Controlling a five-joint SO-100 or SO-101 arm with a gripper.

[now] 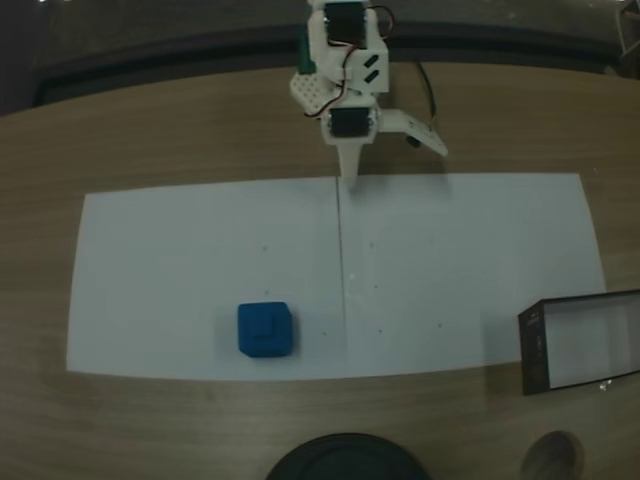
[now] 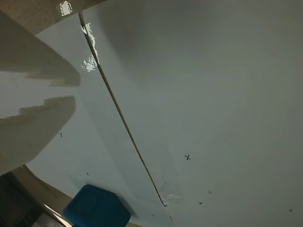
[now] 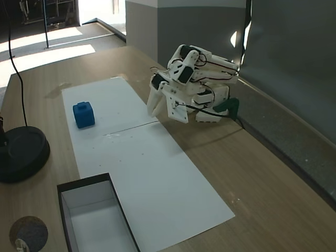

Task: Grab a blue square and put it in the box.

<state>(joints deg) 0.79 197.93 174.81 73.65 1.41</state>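
Your blue square (image 1: 265, 330) is sitting loose on the white paper (image 1: 200, 260), nothing touching it.

In a fixed view it's on the left sheet, near the front edge, just left of the seam between the two sheets. Your box (image 1: 585, 343) is well apart from it, at the right edge of that view, overlapping the paper's corner, nothing in it. Your end effector (image 1: 395, 155) is parked folded at the back of the counter (image 1: 150, 130), tip at the paper's far edge, fingers shut with nothing between them. There's a black round disc (image 3: 21, 152) on the counter near the box.
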